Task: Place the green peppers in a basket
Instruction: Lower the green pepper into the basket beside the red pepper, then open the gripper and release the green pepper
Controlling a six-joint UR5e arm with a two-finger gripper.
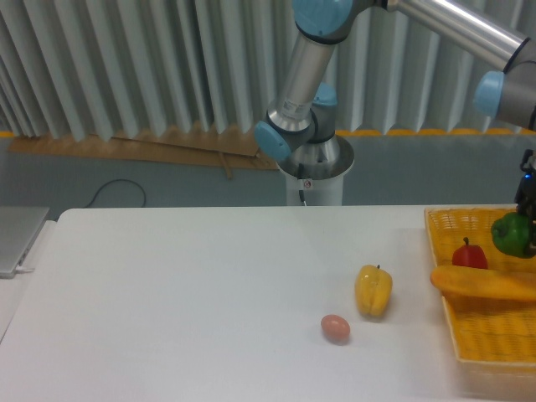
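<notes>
The green pepper (512, 234) has a glossy, smooth skin that catches the light; the yellow pepper (373, 290) shines the same way, waxy and smooth. The basket (481, 335) is open woven mesh, yellow-orange and rough in texture. The table (184, 301) is a matt, smooth white surface. The arm (456, 27) is brushed silvery metal with pale blue plastic joint caps. The wall (126, 63) behind is ribbed grey sheet with a dull sheen
</notes>
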